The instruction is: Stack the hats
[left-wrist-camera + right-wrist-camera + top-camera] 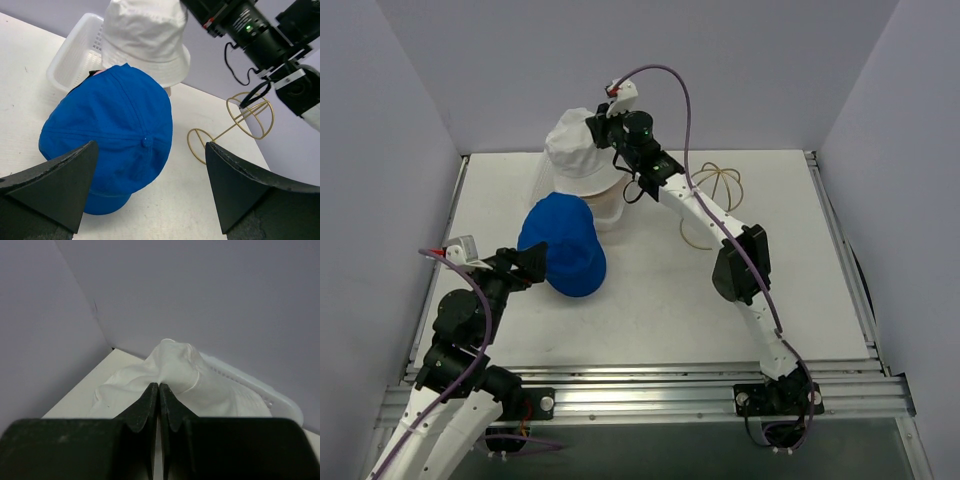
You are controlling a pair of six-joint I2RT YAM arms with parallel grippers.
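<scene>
The off-white floppy hat is at the far left of the table, held up by its crown so that the brim hangs over the white mesh basket. The right gripper is clenched on a pinch of the crown. In the right wrist view its fingertips meet with the pale cloth bunched up between and just behind them.

The royal blue cap lies on the table on the near side of that hat, left of the middle. Its button top faces up and its peak points toward the near edge. Its far edge runs in under the hanging brim; whether the two touch cannot be told.

The left gripper hangs just beside the blue cap on its near left side. Its jaws are spread wide and hold nothing, and from the left wrist the cap fills the gap between them.

To the right of the hats, apart from them, a gold wire frame lies tipped on its side behind the right arm.

The table is a flat matte white board with a few faint specks. A ribbed metal rail runs along its near edge, where the arm bases are bolted. Plain pale lilac-grey walls close the table in on the left, far and right sides.
</scene>
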